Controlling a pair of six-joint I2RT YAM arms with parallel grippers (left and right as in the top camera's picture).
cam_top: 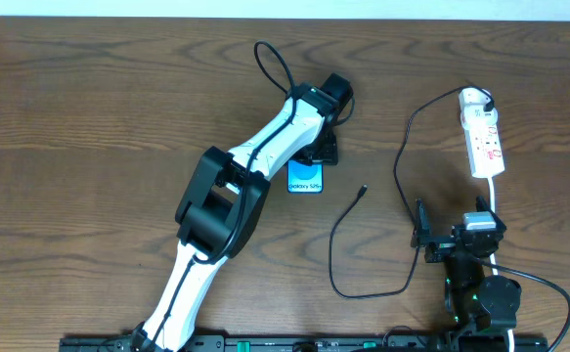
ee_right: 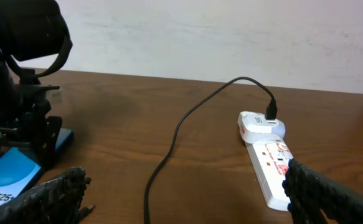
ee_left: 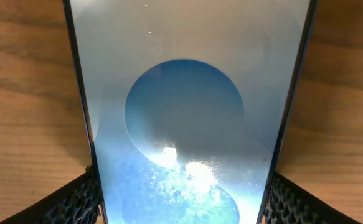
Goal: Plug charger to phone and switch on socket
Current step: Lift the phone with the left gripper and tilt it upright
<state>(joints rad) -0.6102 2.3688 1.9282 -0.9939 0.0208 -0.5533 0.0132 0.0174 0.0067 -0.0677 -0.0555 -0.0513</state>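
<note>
The phone lies flat on the table, its blue screen filling the left wrist view. My left gripper reaches down over it, and the fingers press against both long edges, so it is shut on the phone. The charger's black cable loops across the table. Its small plug tip lies loose to the right of the phone, and its white adapter sits in the socket, a white power strip at the far right. My right gripper hovers open near the cable, holding nothing.
The power strip's thick white cord runs down past the right arm. A pale wall stands behind the table's far edge. Bare wood spreads out left of the phone.
</note>
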